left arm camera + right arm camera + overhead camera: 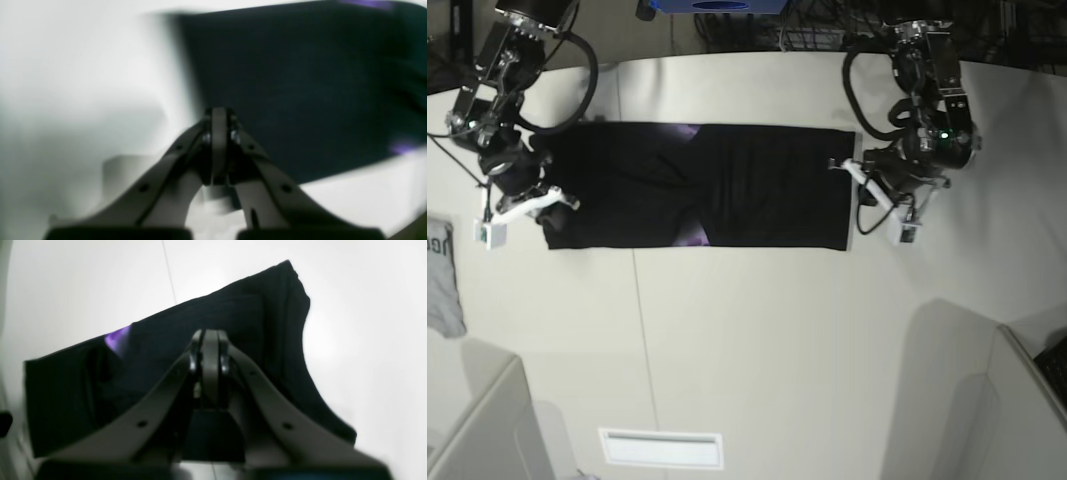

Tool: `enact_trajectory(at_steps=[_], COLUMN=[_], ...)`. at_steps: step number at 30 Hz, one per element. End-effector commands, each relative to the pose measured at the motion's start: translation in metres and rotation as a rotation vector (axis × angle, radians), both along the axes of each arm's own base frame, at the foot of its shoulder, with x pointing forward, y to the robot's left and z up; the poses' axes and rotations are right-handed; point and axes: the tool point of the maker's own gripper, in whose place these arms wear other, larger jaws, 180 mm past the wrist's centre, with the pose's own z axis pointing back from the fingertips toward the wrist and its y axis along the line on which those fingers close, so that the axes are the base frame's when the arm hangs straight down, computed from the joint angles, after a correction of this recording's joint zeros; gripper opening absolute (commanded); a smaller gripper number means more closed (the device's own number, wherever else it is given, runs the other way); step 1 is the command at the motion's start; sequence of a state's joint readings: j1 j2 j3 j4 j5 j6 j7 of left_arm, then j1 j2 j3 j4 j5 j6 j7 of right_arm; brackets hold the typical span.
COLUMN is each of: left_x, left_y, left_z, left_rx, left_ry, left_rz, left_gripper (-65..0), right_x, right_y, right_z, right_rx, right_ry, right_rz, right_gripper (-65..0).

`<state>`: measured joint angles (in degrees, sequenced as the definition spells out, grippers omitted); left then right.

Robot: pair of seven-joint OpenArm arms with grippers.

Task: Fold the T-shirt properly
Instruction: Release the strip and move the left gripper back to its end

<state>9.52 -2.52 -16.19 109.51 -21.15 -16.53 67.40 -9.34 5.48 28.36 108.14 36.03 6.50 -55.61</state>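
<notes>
The T-shirt (757,185) lies flat across the far part of the white table (757,340) as a long black band, plain side up, with small purple patches (692,238) peeking out near its middle. My left gripper (219,111) is shut with nothing between its fingers; its tips sit at the edge of the T-shirt (300,86), which in the base view is the band's right end, where the gripper (848,167) stands. My right gripper (210,335) has its jaws together over the black T-shirt (253,320), at the band's left end in the base view (565,201). No cloth looks lifted.
A small grey cloth (442,275) with dark lettering lies at the table's left edge. A seam (639,330) runs down the table. A white slot plate (662,448) sits near the front edge. Grey panels rise at the front left (477,430) and front right (987,400).
</notes>
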Motion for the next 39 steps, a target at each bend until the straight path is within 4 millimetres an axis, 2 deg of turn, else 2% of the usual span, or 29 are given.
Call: enact_trajectory(at_steps=[1, 3, 4, 5, 7, 9, 12, 17, 21, 25, 27, 32, 39], left_x=[0.004, -0.004, -0.011, -0.016, -0.027, -0.036, -0.040, -0.041, -0.039, -0.046, -0.046, -0.044, -0.024], left_y=[0.018, 0.066, 0.087, 0.105, 0.133, 0.153, 0.165, 0.172, 0.150, 0.139, 0.138, 0.132, 0.090], left_z=[0.011, 0.015, 0.017, 0.021, 0.027, 0.032, 0.036, 0.025, -0.005, -0.033, -0.038, -0.039, -0.047], left_rx=[0.004, 0.066, 0.096, 0.125, 0.170, 0.212, 0.246, 0.229, 0.171, 0.119, 0.104, 0.088, 0.040], left_ry=[-0.046, -0.051, -0.053, -0.062, -0.074, -0.078, -0.080, -0.118, -0.122, -0.080, -0.077, -0.087, -0.080], left_rz=[0.039, 0.133, 0.165, 0.187, 0.224, 0.237, 0.232, 0.238, 0.167, 0.151, 0.158, 0.165, 0.102], left_gripper=[-65.0, -65.0, -65.0, -65.0, -65.0, -65.0, -65.0, -65.0, -65.0, -65.0, -65.0, -65.0, -65.0], right_x=[0.011, 0.015, 0.016, 0.017, 0.018, 0.015, 0.009, 0.000, -0.011, -0.020, -0.022, -0.031, -0.034], right_y=[-0.011, -0.016, -0.017, -0.023, -0.032, -0.048, -0.062, -0.076, -0.080, -0.063, -0.055, -0.045, -0.014], right_z=[0.018, 0.021, 0.018, 0.016, 0.002, -0.014, -0.036, -0.055, -0.067, -0.079, -0.083, -0.090, -0.088], right_rx=[-0.015, 0.003, 0.031, 0.066, 0.161, 0.221, 0.261, 0.279, 0.279, 0.263, 0.254, 0.263, 0.247], right_ry=[-0.050, -0.032, -0.026, -0.023, -0.001, 0.058, 0.134, 0.184, 0.234, 0.279, 0.284, 0.297, 0.314], right_rz=[-0.012, -0.012, 0.001, 0.011, 0.009, -0.037, -0.064, -0.099, -0.096, -0.026, 0.021, 0.045, 0.145], right_gripper=[-44.1, -23.4, -16.7, -13.5, -14.0, -15.5, -16.2, -16.2, -16.2, -16.2, -16.2, -16.2, -16.2])
